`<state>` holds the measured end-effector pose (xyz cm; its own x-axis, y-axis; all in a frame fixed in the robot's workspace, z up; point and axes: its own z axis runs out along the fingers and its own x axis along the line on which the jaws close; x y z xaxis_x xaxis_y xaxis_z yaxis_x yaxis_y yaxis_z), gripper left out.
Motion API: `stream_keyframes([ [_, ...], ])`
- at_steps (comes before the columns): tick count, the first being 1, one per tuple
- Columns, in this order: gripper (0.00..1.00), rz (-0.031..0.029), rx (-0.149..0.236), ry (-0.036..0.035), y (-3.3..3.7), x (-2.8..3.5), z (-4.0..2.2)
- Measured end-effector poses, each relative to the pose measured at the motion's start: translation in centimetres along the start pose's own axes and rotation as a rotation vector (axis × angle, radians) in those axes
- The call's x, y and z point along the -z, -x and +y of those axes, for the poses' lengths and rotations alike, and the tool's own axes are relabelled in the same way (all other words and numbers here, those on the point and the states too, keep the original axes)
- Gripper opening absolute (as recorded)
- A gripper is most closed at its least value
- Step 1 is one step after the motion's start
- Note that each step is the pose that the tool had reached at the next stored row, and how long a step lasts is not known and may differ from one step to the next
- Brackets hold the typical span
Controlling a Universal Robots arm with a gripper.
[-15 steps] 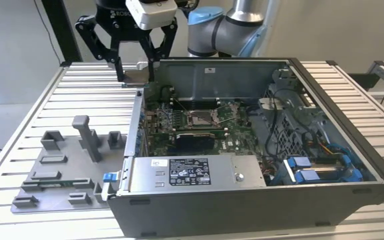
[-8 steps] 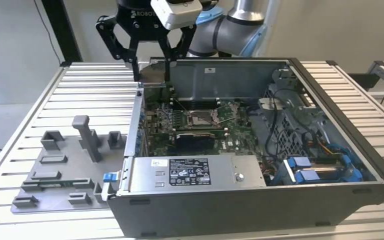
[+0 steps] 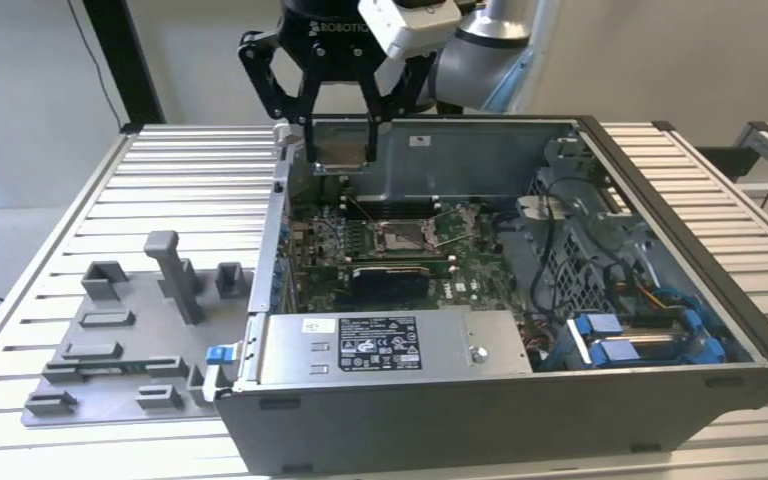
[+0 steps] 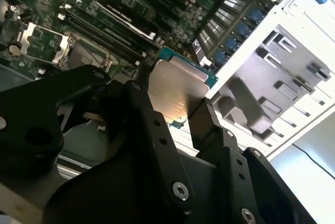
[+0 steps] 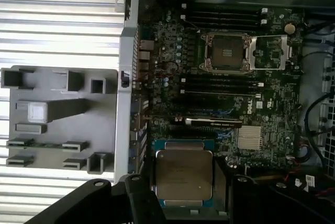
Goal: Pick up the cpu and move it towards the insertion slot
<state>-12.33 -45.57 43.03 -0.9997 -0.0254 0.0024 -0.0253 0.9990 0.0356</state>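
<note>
My gripper (image 3: 340,140) hangs over the far wall of the open computer case (image 3: 518,410), shut on the cpu (image 3: 340,153). The cpu is a thin square chip with a pale silver face and a teal edge. In both wrist views the cpu (image 5: 183,178) (image 4: 175,90) sits between the black fingers (image 4: 201,116), held by two opposite edges. The insertion slot (image 3: 404,233) (image 5: 226,51) lies lower down on the green board, nearer the case's middle. It has a shiny frame and a dark centre, and its metal cover is swung open beside it. The cpu is above it and off to one side.
A grey plastic tray (image 3: 117,340) with raised blocks lies on the slatted table at the exterior view's left. Inside the case are a power supply box (image 3: 384,345) at the front, blue-tabbed drive bays (image 3: 638,340) and cables (image 3: 558,250) on the exterior view's right.
</note>
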Motion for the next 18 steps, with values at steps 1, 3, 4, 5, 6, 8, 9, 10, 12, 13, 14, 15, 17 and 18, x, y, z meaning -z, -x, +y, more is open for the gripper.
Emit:
stream_keyframes([
  [1,0.0,0.0001,0.0,0.0,0.4,0.0,-0.01],
  [3,0.0,0.0002,0.0,0.0,1.16,0.01,-0.03],
  [4,0.0,0.0003,0.0,-0.0001,1.53,0.01,-0.04],
  [5,0.0,0.0003,0.0,0.0,1.91,0.01,-0.05],
  [6,0.0,0.0004,0.0,-0.0001,2.27,0.01,-0.06],
  [8,0.0,0.0004,0.0,0.0,3.01,0.01,-0.07],
  [9,0.0,0.0005,0.0,-0.0001,3.35,0.01,-0.08],
  [10,0.0,0.0006,0.0,-0.0001,3.73,0.01,-0.09],
  [12,0.0,0.0007,0.0,-0.0001,4.47,0.01,-0.11],
  [13,0.0,0.0008,0.0,-0.0001,4.82,0.02,-0.12],
  [14,0.0,0.0008,0.0,-0.0001,5.17,0.02,-0.13],
  [15,0.0,0.0008,0.0,-0.0001,5.5,0.02,-0.14],
  [17,0.0,0.001,0.0,-0.0002,6.17,0.02,-0.16],
  [18,0.0,0.001,0.0,-0.0001,6.53,0.02,-0.16],
])
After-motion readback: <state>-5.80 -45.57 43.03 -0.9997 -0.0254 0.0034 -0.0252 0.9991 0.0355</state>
